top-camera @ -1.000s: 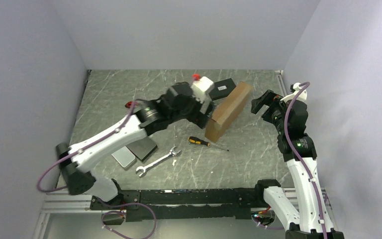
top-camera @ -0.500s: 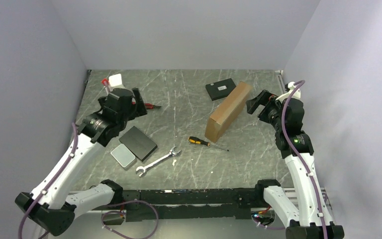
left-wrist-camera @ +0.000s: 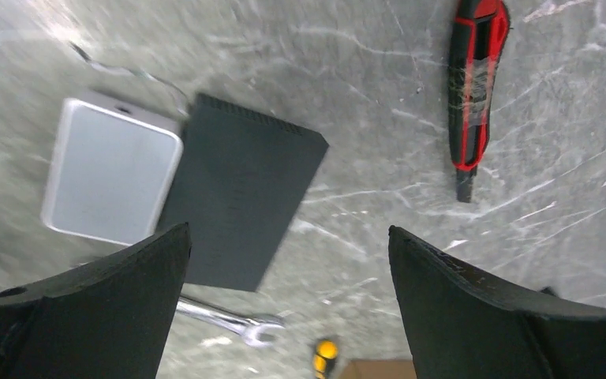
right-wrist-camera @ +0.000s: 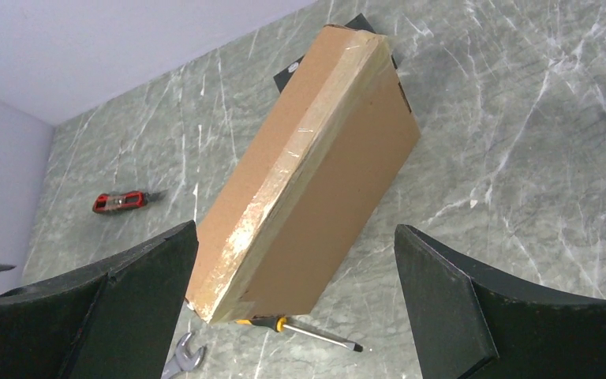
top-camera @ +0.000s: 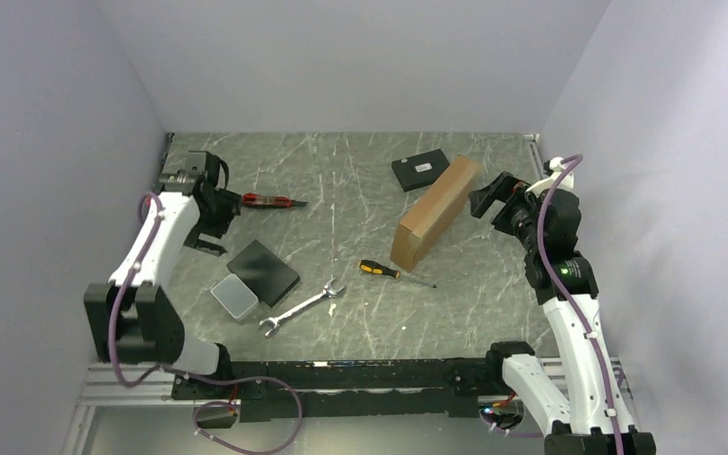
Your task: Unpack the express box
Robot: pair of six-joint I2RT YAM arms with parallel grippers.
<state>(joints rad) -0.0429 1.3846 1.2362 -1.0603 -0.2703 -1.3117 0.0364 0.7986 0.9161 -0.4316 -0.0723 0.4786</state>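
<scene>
The express box (top-camera: 436, 213) is a plain brown cardboard mailer, closed, standing on one long edge and leaning, right of centre. In the right wrist view the express box (right-wrist-camera: 316, 181) fills the middle, with a taped seam along its upper edge. My right gripper (top-camera: 489, 199) hangs open just right of the box's far end, apart from it; my right gripper (right-wrist-camera: 295, 227) frames the box with nothing held. My left gripper (top-camera: 215, 225) is open at the far left, well away from the box. My left gripper (left-wrist-camera: 288, 230) hovers over bare table and a dark slab.
A red utility knife (top-camera: 267, 200) lies at the back left. A dark grey slab (top-camera: 263, 272) and a silver tin (top-camera: 235, 297) sit near the left arm. A wrench (top-camera: 301, 308) and a yellow-handled screwdriver (top-camera: 393, 272) lie in front of the box. A small black labelled box (top-camera: 420, 171) lies behind it.
My left arm has swung from beside the box across to the far left, above the slab and knife. The right gripper edged slightly toward the box. The box has not moved.
</scene>
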